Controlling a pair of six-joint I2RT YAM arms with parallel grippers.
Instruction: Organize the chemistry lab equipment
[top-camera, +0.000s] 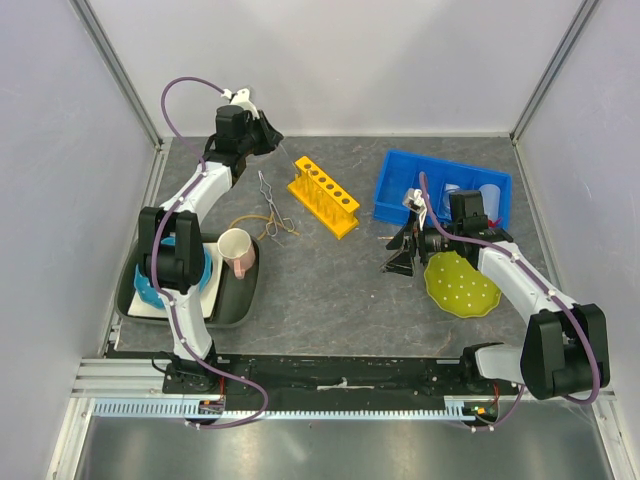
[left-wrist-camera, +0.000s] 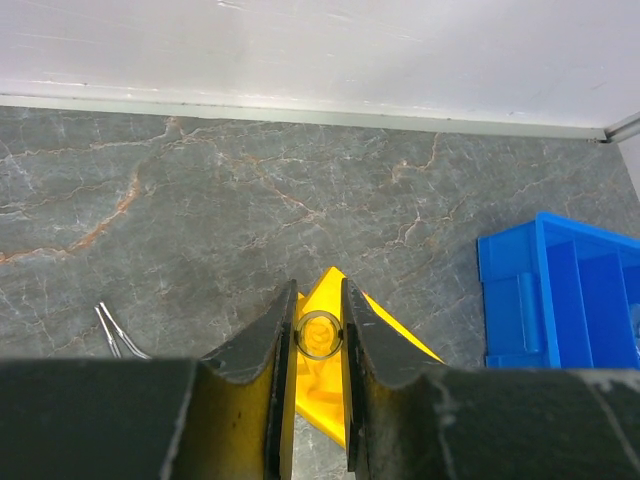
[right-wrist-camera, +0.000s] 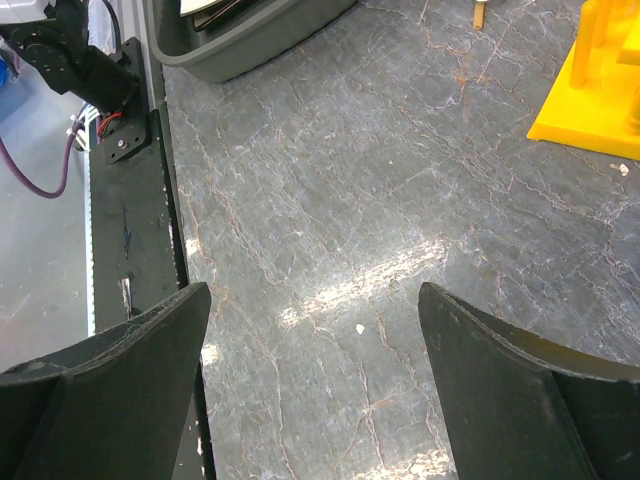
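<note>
Left gripper (left-wrist-camera: 319, 300) pinches clear rod (left-wrist-camera: 321, 317), ring-like end-on, above yellow rack (left-wrist-camera: 331, 283).

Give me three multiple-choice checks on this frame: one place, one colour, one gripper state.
1. Where does the mug stand?
A) in the grey tray
B) in the blue bin
C) on the green plate

2. What colour is the holed rack?
A) red
B) yellow
C) white

3. The right gripper is:
A) shut on the tongs
B) shut on the rack
C) open

Answers:
1 A, the mug sits at the tray's far right corner.
2 B, it is plainly yellow in the top view.
3 C, its fingers stand wide apart over bare table.
</note>
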